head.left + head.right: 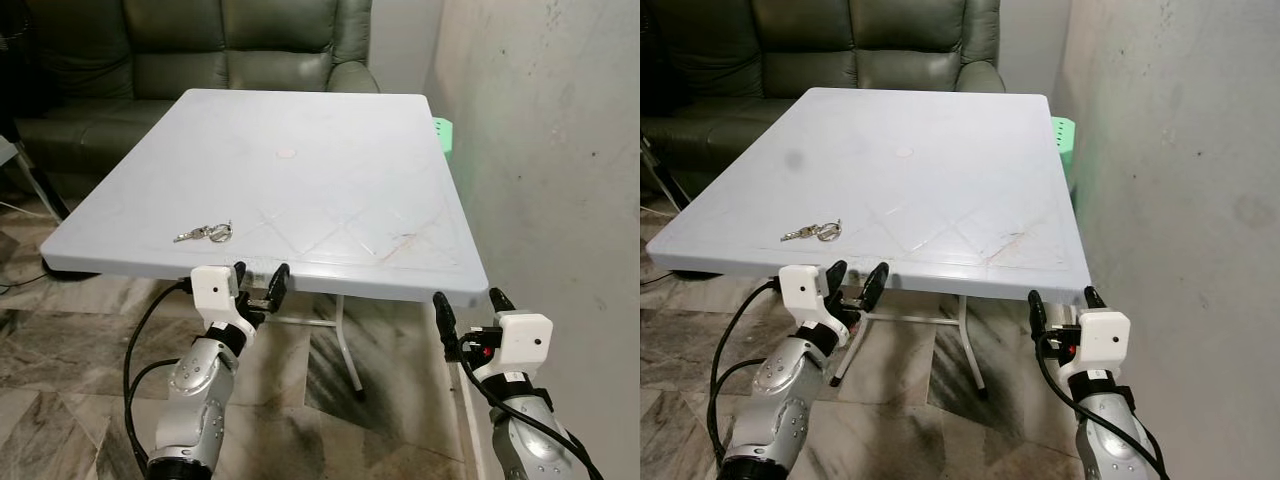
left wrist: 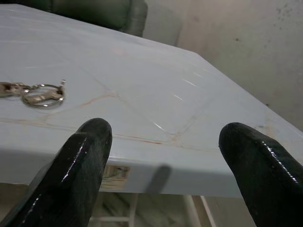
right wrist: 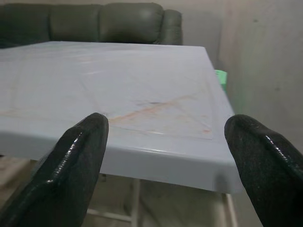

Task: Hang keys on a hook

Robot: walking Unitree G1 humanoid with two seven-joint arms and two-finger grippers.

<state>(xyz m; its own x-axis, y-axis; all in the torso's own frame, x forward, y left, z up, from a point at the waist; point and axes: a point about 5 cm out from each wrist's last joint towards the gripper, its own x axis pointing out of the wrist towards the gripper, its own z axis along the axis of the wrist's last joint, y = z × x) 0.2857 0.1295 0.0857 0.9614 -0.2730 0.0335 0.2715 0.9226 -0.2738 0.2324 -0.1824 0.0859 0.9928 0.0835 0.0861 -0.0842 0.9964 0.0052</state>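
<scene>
Keys (image 1: 205,233) lie near the table's (image 1: 330,170) front left edge; left end effector (image 1: 261,276) and right end effector (image 1: 470,302) hover by the front edge, fingers apart

Silver keys (image 1: 204,233) on a ring lie flat near the table (image 1: 330,160) front edge.

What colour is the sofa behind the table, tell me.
Dark grey-green, leather-like sofa beyond the pale table; the right eye view shows it best.
</scene>
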